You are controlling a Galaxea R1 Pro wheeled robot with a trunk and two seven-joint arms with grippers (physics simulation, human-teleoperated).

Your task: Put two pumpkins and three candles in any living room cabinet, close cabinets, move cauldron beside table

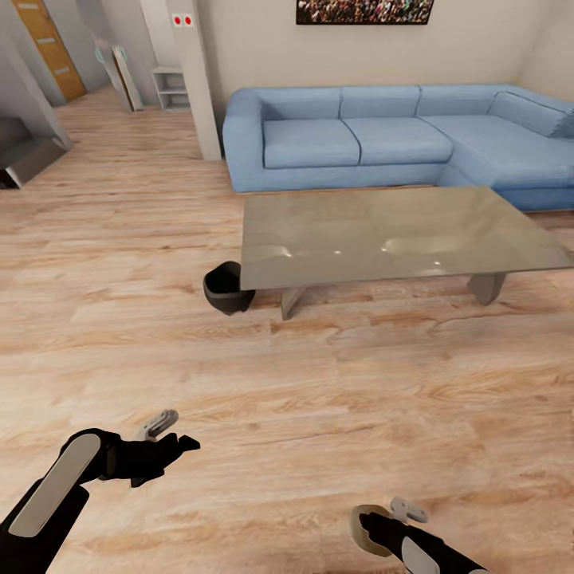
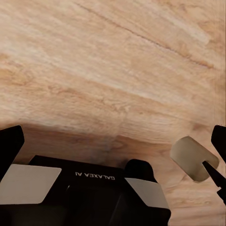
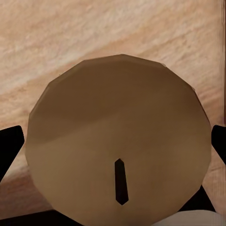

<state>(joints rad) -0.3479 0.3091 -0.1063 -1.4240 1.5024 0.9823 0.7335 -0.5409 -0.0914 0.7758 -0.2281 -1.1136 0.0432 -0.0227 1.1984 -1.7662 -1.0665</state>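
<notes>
Right claw (image 1: pixel 381 522): holding a candle (image 3: pixel 120 150) low over the wood floor (image 1: pixel 319 399); in the right wrist view its round brown end face, with a dark wick slit, is sitting between the two dark fingers (image 3: pixel 9 146).
Left claw (image 1: pixel 163 434): carrying nothing; its fingers are standing apart over bare floor, both showing in the left wrist view.
Candle axis: pointing along the right claw's fingers, wick end facing the wrist camera; the short cylinder's length is running away from the lens, so its far end is hidden.
Cauldron (image 1: pixel 227 288): sitting upright on the floor, mouth up, touching or just beside the near left corner of the table (image 1: pixel 399 231).
Table axis: long side running left to right in the head view, parallel to the blue sofa (image 1: pixel 359 139) behind it.
Cabinet: not pictured at this moment.
Risk 1: candle is slipping risk only if the grip loosens while driving; a short cylinder held by its sides may tilt and drop.
Risk 2: turning the base near the table may be nudging the cauldron away from it.
Risk 3: low-hanging arms may be scraping the floor.
</notes>
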